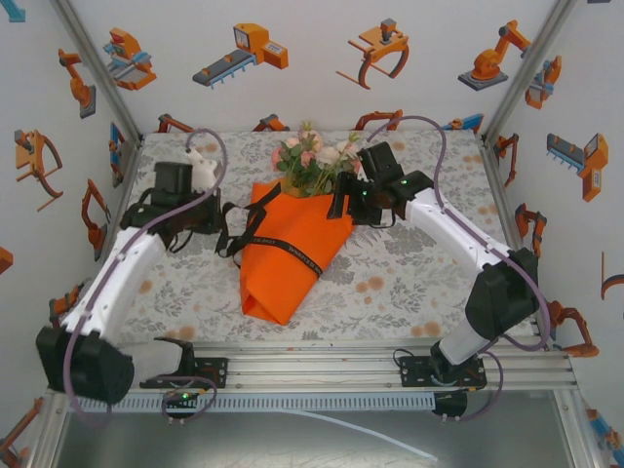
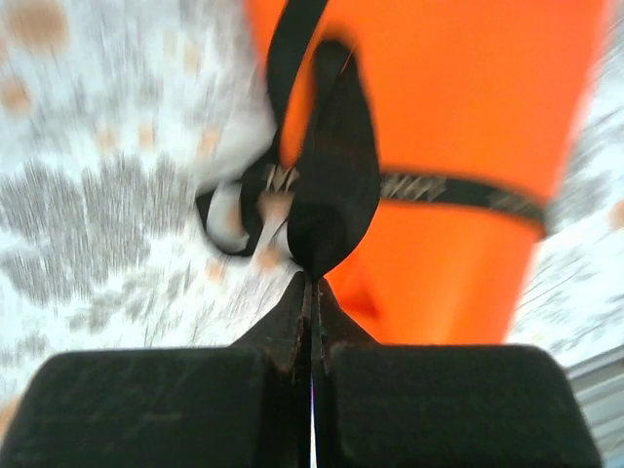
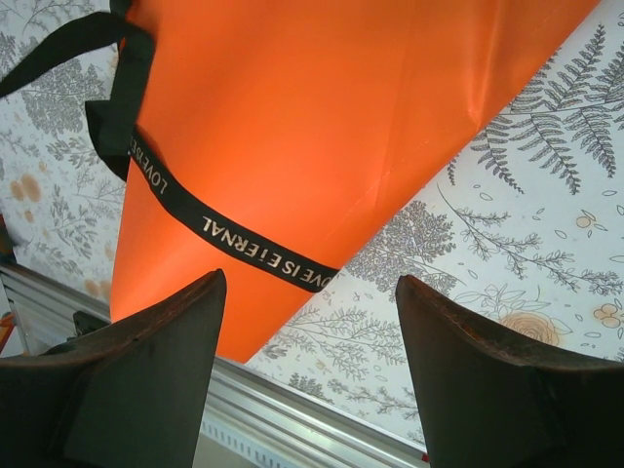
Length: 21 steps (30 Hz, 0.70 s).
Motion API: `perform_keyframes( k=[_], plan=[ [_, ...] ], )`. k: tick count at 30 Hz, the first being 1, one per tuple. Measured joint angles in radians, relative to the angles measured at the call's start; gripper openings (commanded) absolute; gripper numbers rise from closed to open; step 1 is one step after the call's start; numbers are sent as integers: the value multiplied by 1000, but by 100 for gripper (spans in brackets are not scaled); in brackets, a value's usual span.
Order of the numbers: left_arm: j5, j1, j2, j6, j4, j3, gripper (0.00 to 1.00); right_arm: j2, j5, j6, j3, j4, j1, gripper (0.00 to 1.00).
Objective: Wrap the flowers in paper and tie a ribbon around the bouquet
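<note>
The bouquet lies in the middle of the table. Its pink and white flowers (image 1: pixel 312 156) point to the far side and sprout from the orange paper (image 1: pixel 288 263) cone. The black ribbon (image 1: pixel 284 251) crosses the paper and carries white lettering (image 3: pixel 244 244). Its loose loops hang off the cone's left side (image 1: pixel 234 234). My left gripper (image 1: pixel 220 222) is there, shut on a fold of the ribbon (image 2: pixel 336 175) that bulges out from its fingertips (image 2: pixel 312 281), beside the paper (image 2: pixel 468 97). My right gripper (image 1: pixel 340 202) hovers open over the cone's upper right edge, above the paper (image 3: pixel 322 127), with nothing between its fingers (image 3: pixel 166 331).
A grey leaf-print tablecloth (image 1: pixel 409 263) covers the table. An aluminium rail (image 1: pixel 322 366) runs along the near edge and shows in the right wrist view as a rail (image 3: pixel 292 409). White walls with orange robot cartoons (image 1: pixel 244 54) enclose the left, right and far sides.
</note>
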Motion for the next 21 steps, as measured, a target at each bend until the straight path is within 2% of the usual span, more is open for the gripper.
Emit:
perform_keyframes(
  k=[2, 4, 6, 12, 13, 14, 16, 18, 21],
  plan=[
    [47, -19, -40, -43, 80, 61, 0, -3, 8, 0, 0, 0, 0, 64],
    [85, -64, -10, -77, 152, 145, 0, -16, 29, 3, -4, 1, 0, 64],
    [124, -126, 76, -104, 222, 237, 0, -47, 55, 13, -24, 0, -2, 64],
    [201, -322, 483, -155, 381, 478, 2, -177, 132, 80, -130, -8, -22, 64],
    [208, -349, 542, -158, 388, 499, 10, -196, 141, 92, -151, -8, -27, 64],
    [215, -378, 603, -160, 392, 513, 23, -215, 152, 103, -171, -8, -29, 65],
    [220, -418, 675, -161, 383, 515, 38, -243, 164, 119, -204, -8, -33, 64],
    [224, -445, 699, -156, 370, 500, 47, -264, 173, 130, -229, -16, -37, 65],
    [214, -438, 652, -145, 370, 451, 52, -280, 182, 135, -250, -17, -42, 65]
  ],
)
